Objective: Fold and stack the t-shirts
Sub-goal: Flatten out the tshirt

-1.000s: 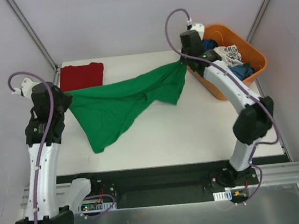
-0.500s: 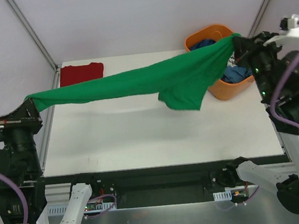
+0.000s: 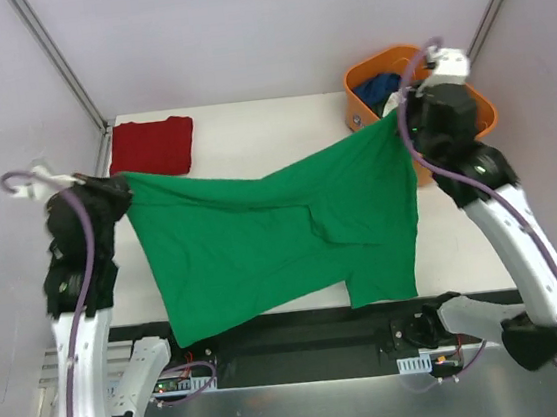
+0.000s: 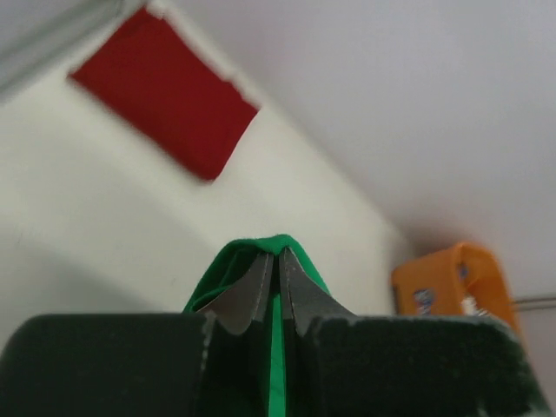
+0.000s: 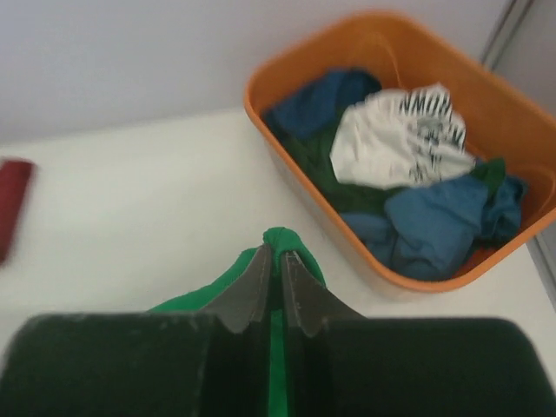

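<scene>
The green t-shirt (image 3: 282, 238) hangs spread between both arms above the table, its lower edge reaching past the table's near edge. My left gripper (image 3: 117, 181) is shut on the shirt's left top corner; in the left wrist view the green cloth (image 4: 276, 248) bulges over the closed fingertips (image 4: 254, 287). My right gripper (image 3: 399, 116) is shut on the right top corner, where green cloth (image 5: 280, 239) is pinched between its tips. The dark red t-shirt (image 3: 154, 145) lies folded flat at the table's far left corner, also seen as the red rectangle (image 4: 165, 91).
An orange basket (image 3: 353, 71) stands at the far right of the table, holding blue garments (image 5: 439, 217) and a white garment with dark print (image 5: 400, 139). Grey walls and slanted metal frame rails (image 3: 55, 58) enclose the table.
Both arms have come inward. The green shirt, a stretched, bunched band half a second ago, now hangs open as a wide sheet over the table.
</scene>
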You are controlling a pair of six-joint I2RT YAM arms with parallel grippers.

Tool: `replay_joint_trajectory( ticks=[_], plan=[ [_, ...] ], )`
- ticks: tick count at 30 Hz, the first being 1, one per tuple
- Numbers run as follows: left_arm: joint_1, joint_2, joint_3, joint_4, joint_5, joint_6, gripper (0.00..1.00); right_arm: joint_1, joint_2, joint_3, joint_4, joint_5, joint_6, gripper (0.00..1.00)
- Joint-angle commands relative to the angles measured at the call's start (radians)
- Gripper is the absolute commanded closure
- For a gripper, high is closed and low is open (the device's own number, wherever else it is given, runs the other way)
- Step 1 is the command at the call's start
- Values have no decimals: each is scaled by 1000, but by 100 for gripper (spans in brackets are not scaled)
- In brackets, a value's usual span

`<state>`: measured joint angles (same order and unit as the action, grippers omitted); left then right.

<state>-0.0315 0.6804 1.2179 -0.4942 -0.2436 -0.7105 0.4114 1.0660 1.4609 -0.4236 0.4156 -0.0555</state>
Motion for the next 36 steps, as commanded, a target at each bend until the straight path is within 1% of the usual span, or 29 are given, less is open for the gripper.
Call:
replay_joint_trajectory(
  ticks=[1, 2, 3, 4, 5, 6, 7, 8, 9, 11, 14, 15, 18, 20, 21, 22, 25, 26, 27, 28, 29, 30, 31, 32, 33, 35, 36],
  plan=[
    [4, 166, -243, -10, 113, -98, 100, -57, 240, -105, -24, -24, 26, 93],
    [4, 244, -270, -9, 130, -93, 100, -78, 288, -115, -26, -41, 46, 93],
    [4, 286, -300, -10, 163, -87, 100, -86, 340, -109, -39, -57, 78, 92],
    [4, 327, -308, -10, 174, -84, 100, -92, 447, -100, -47, -82, 86, 93],
    [2, 406, -316, -9, 181, -84, 100, -100, 498, -62, -59, -83, 95, 93],
    [4, 445, -311, -9, 181, -87, 100, -100, 550, -41, -82, -80, 100, 94],
    [2, 479, -304, -7, 173, -86, 100, -100, 639, -19, -89, -71, 100, 94],
    [4, 543, -293, -6, 168, -80, 100, -99, 676, 8, -98, -66, 103, 94],
    [4, 573, -269, -6, 162, -75, 100, -98, 710, 51, -113, -64, 105, 93],
    [4, 646, -230, -4, 153, -61, 100, -100, 773, 81, -116, -67, 106, 91],
    [4, 714, -204, -4, 158, -58, 100, -100, 801, 105, -119, -74, 105, 77],
    [2, 728, -190, -4, 161, -58, 100, -100, 801, 105, -127, -74, 105, 62],
    [4, 763, -169, -4, 158, -55, 100, -100, 775, 92, -153, -80, 106, 36],
    [4, 775, -158, -4, 152, -53, 100, -98, 720, 37, -153, -104, 106, 30],
    [4, 778, -156, -4, 150, -53, 100, -98, 668, 14, -156, -116, 112, 25],
    [4, 780, -156, -4, 150, -53, 100, -98, 642, -50, -153, -154, 112, 25],
    [4, 782, -164, -6, 152, -52, 100, -98, 522, -161, -158, -249, 137, 25],
    [4, 780, -173, -4, 153, -52, 100, -98, 493, -242, -161, -279, 146, 25],
    [4, 778, -178, -6, 158, -52, 100, -98, 441, -281, -165, -313, 169, 26],
    [4, 774, -184, -4, 159, -52, 100, -98, 418, -316, -168, -372, 183, 26],
    [4, 768, -193, -4, 161, -52, 100, -98, 399, -385, -175, -395, 195, 27],
    [4, 765, -198, -4, 167, -50, 100, -97, 379, -410, -193, -406, 210, 29],
    [4, 759, -201, -4, 171, -49, 100, -98, 374, -434, -204, -449, 230, 31],
    [4, 755, -207, -4, 176, -47, 100, -98, 373, -470, -216, -451, 236, 32],
    [4, 751, -210, -6, 181, -47, 100, -97, 371, -488, -218, -449, 246, 37],
    [4, 745, -215, -4, 193, -44, 100, -98, 368, -514, -196, -440, 275, 42],
    [4, 743, -216, -6, 196, -43, 100, -98, 364, -552, -178, -443, 285, 47]
  ],
)
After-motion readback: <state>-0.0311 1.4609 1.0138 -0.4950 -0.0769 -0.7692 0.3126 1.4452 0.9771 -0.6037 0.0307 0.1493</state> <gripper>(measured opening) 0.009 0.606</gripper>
